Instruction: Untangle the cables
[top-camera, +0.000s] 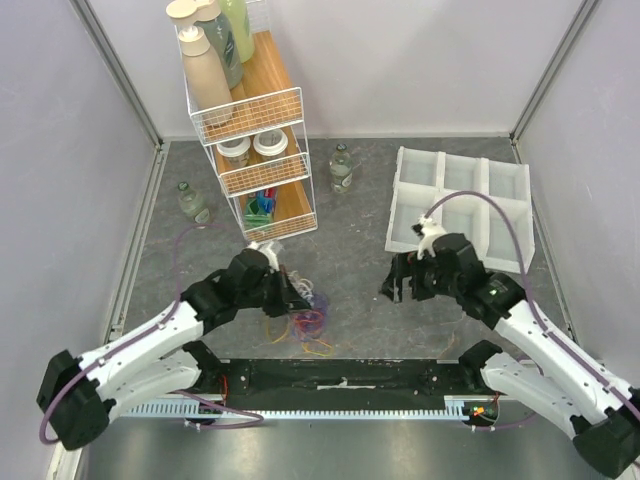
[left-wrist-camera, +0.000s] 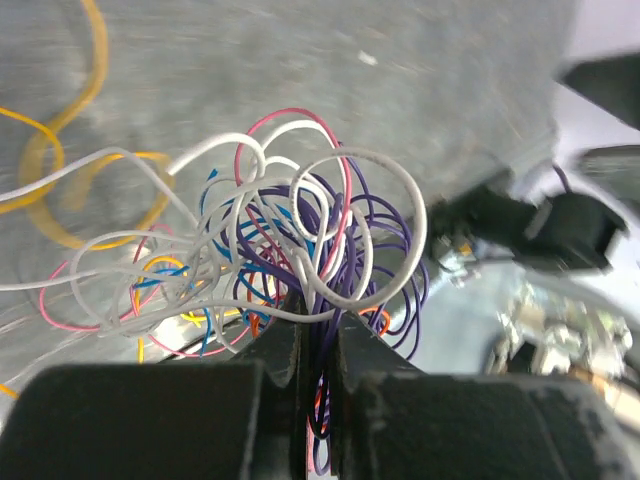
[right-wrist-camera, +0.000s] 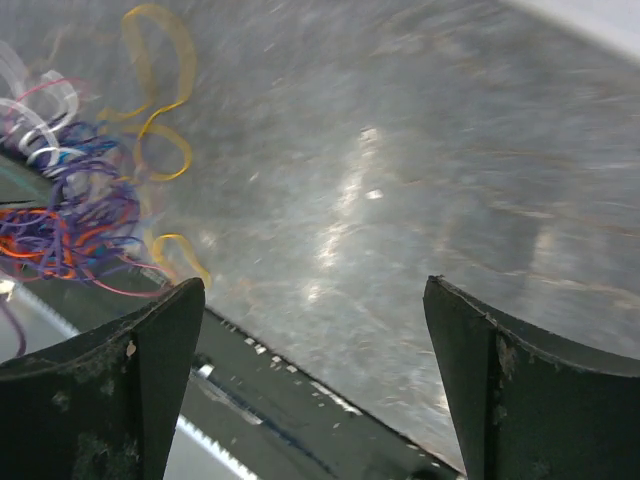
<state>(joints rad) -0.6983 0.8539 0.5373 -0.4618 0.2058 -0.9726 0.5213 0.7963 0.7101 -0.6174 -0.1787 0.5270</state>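
- The left gripper (top-camera: 290, 292) (left-wrist-camera: 318, 330) has its 2 fingers pressed nearly together on a few strands at the base of the cables (top-camera: 310, 318) (left-wrist-camera: 300, 250). Purple, white and pink-red threads run down into the narrow gap between them.
- The right gripper (top-camera: 398, 285) (right-wrist-camera: 310, 290) is spread wide with nothing between its fingers. It sits at 3 o'clock of the bundle, well apart from it.
- The cables are 1 knotted clump held up off the table (top-camera: 360, 230) by the left gripper, toward 6 o'clock and near the arm bases. A few yellow loops trail loose at 6 o'clock of the clump.
- From the left wrist, white, purple, blue and pink-red loops interlock tightly, and yellow curls lie free at 10 o'clock.
- I'd say this is the early separating step: 1 arm anchors the knot and nothing is teased out yet.
- Next, the right gripper would need to cross toward 9 o'clock and close on 1 outer loop, probably a yellow one, then draw it away slowly so the floppy strands slide instead of cinching.
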